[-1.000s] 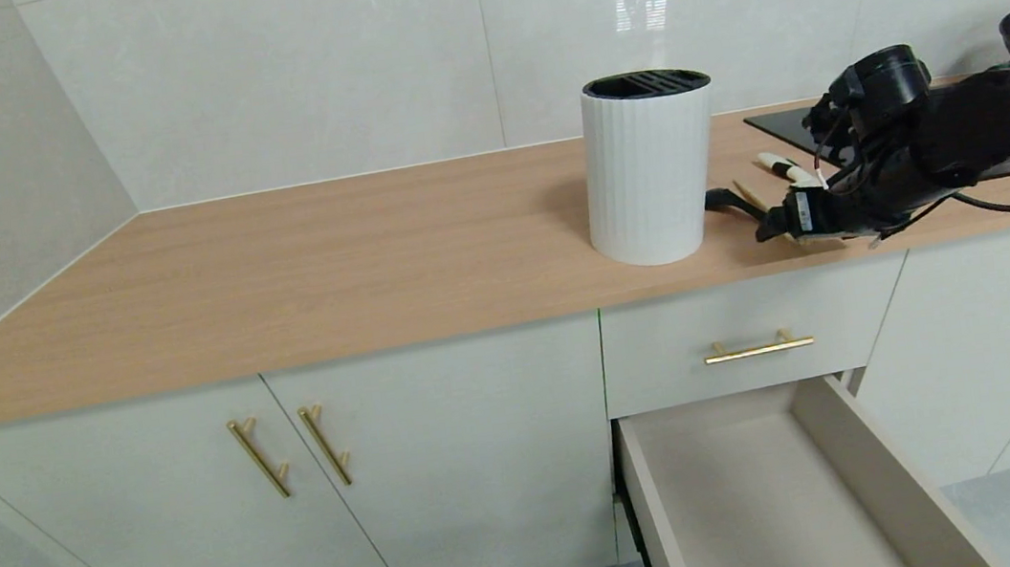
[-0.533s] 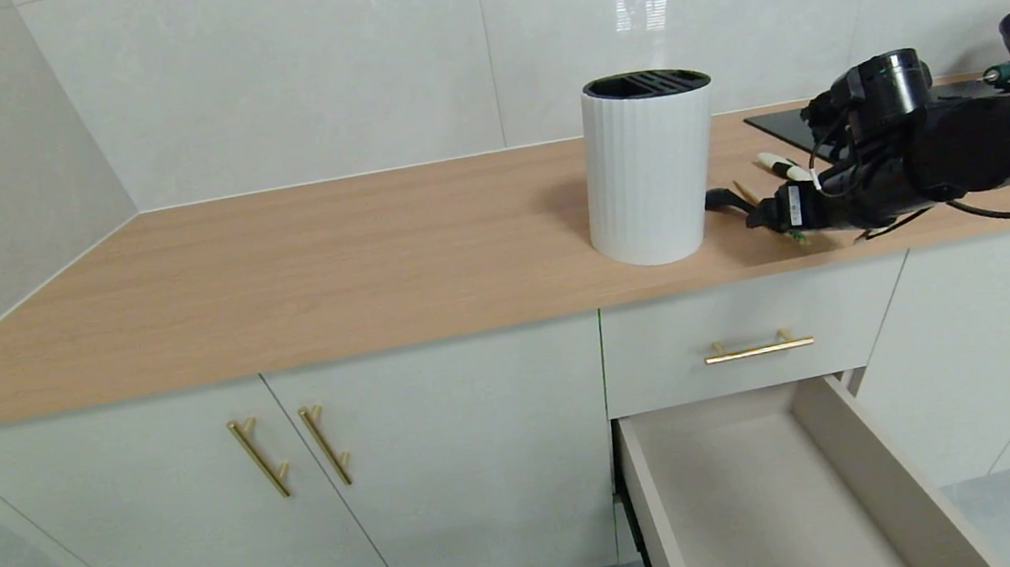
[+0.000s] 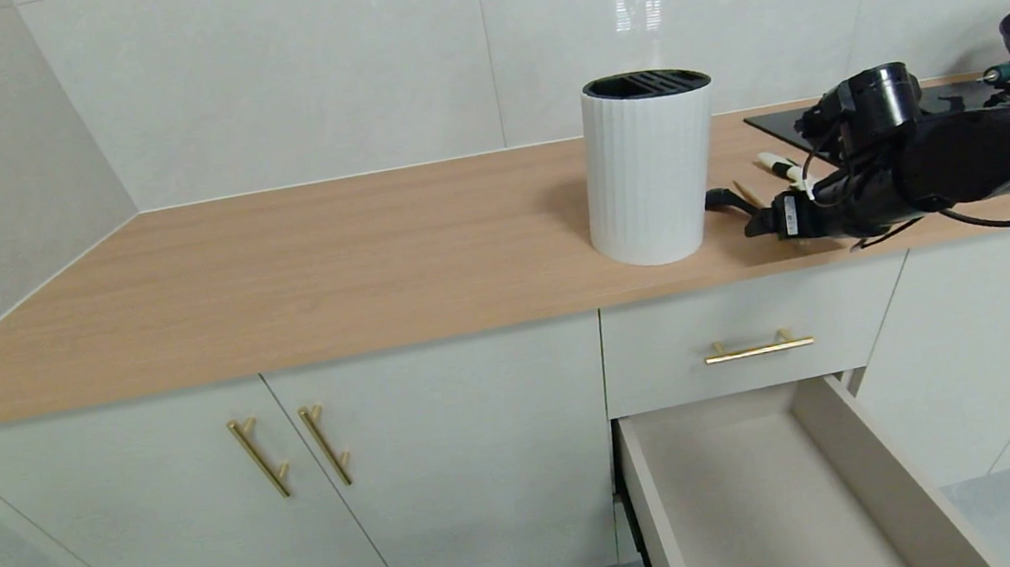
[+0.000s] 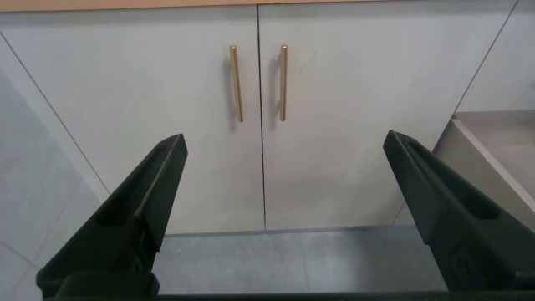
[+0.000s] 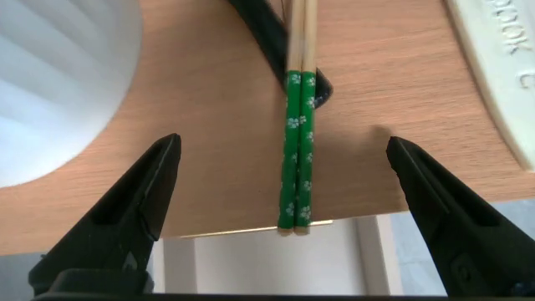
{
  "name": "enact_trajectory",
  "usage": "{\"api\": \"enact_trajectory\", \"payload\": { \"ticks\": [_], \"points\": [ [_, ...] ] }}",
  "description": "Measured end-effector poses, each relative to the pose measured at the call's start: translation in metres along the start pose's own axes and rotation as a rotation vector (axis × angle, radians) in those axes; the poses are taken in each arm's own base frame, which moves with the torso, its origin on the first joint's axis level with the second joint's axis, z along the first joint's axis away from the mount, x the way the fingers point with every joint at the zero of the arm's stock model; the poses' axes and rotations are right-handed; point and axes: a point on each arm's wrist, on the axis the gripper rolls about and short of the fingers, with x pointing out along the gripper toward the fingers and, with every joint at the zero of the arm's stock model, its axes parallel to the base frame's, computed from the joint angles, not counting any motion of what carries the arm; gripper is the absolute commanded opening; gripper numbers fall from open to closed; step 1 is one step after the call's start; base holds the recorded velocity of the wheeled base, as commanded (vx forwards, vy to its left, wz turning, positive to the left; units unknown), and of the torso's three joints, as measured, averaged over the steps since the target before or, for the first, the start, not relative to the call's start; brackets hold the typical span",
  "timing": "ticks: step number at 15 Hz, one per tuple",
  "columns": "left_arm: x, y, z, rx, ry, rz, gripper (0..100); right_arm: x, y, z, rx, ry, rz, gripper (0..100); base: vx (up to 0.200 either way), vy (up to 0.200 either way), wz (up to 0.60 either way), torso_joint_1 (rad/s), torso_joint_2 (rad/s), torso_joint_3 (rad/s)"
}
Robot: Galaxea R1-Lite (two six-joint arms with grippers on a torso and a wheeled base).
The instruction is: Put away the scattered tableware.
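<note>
Right gripper [image 3: 772, 220] has eased along the wooden table [image 3: 319, 258] toward the tall white ribbed holder with the black slotted top [image 3: 650, 167], and now hangs low over the scattered tableware beside it.
Its jaws are spread, one on each side of a pair of wooden chopsticks with green patterned ends [image 5: 298, 125], touching neither stick. The chopsticks lie side by side on the table just beside the holder, their green ends at the front edge, crossing over a black utensil handle [image 5: 267, 42]. A white-handled utensil [image 3: 779, 163] lies near them, toward the black cooktop [image 3: 785, 129]. Below the table a cream drawer [image 3: 887, 487] stands pulled open. The left gripper [image 4: 284, 146], jaws spread and holding nothing, faces cabinet doors with gold bar handles [image 4: 236, 82].
</note>
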Motion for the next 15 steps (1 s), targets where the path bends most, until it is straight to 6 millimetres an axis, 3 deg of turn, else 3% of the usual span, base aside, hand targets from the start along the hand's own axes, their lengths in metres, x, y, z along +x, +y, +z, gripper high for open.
{"api": "enact_trajectory", "payload": {
  "ticks": [7, 8, 15],
  "points": [
    [0.0000, 0.0000, 0.0000, 0.000, 0.000, 0.000, 100, 0.0066, 0.0068, -0.0041, -0.021, -0.028, -0.040, 100, 0.000, 0.000, 0.00, 0.000, 0.00, 0.000],
    [0.0000, 0.0000, 0.0000, 0.000, 0.000, 0.000, 100, 0.0079, 0.0070, -0.0053, -0.022, -0.027, -0.041, 0, 0.000, 0.000, 0.00, 0.000, 0.00, 0.000],
    [0.0000, 0.0000, 0.0000, 0.000, 0.000, 0.000, 100, 0.0091, 0.0067, -0.0059, -0.021, -0.027, -0.041, 0, 0.000, 0.000, 0.00, 0.000, 0.00, 0.000]
  ]
}}
